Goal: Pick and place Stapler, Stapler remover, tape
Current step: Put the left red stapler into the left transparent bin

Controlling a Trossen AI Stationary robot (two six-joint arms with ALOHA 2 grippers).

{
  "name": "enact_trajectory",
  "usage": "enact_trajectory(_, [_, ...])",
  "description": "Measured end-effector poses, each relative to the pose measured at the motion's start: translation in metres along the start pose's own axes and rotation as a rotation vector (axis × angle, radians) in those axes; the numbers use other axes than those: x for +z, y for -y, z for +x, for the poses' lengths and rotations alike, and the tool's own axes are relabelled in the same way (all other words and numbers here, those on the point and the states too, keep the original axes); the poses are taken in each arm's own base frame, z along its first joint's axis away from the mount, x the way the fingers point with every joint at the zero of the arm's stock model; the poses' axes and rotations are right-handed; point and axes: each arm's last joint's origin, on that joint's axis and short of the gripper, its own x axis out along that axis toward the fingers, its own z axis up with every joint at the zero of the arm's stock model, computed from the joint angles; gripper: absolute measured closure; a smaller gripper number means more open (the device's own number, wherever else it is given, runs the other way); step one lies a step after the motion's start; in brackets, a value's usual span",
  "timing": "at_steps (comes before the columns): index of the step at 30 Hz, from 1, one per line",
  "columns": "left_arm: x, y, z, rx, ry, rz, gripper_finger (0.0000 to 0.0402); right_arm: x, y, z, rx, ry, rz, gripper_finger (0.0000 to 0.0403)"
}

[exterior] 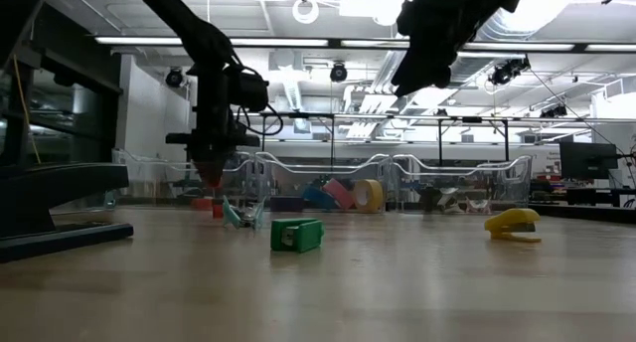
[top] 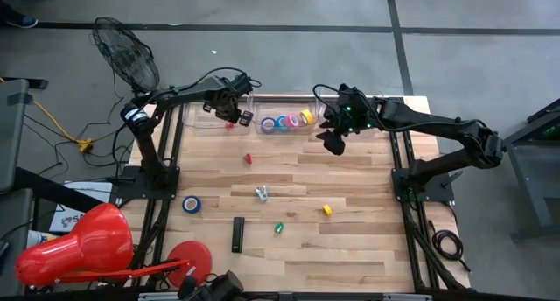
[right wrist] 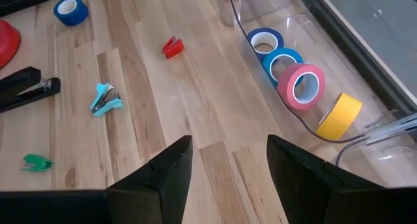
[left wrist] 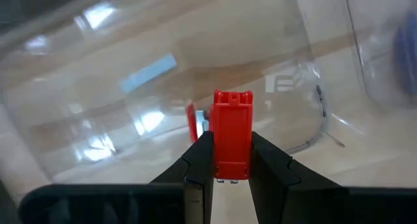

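Observation:
My left gripper is at the table's far side, by the clear bin, shut on a small red stapler. My right gripper hangs open above the table, holding nothing, next to the clear tray. In that tray, two blue tape rolls, a pink roll and a yellow roll stand on edge. Another blue roll lies flat on the table. A black stapler, a yellow stapler, a red stapler remover, a light-blue one and a green one also lie on the wood. My left gripper pinches the red stapler between its two fingers, one on each long side, at the near end. The stapler lies along the fingers and its far end sticks out past them. It is lifted clear, with the bin's clear wall just behind it.
A large flat red disc and a big red plastic object sit at the table's near left corner. A fan stands beyond the far left corner. The clear tray of tape rolls lies between the two grippers.

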Motion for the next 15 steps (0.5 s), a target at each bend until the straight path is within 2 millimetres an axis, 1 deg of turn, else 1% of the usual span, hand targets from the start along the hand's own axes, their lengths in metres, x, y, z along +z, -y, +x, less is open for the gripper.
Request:
enact_trajectory(5, [0.0012, 0.0033, 0.0103, -0.026, -0.033, 0.002, 0.0339, 0.0015, 0.0, 0.0, 0.001, 0.015, -0.002, 0.0215])
enact_trajectory(8, [0.0014, 0.0034, 0.0116, -0.021, -0.033, -0.005, 0.0334, 0.0015, 0.0, 0.0, 0.001, 0.016, -0.002, 0.0215])
enact_trajectory(15, [0.0012, 0.0035, 0.0117, -0.025, -0.037, -0.008, 0.0287, 0.0016, 0.0, 0.0, 0.001, 0.016, -0.002, 0.0215])
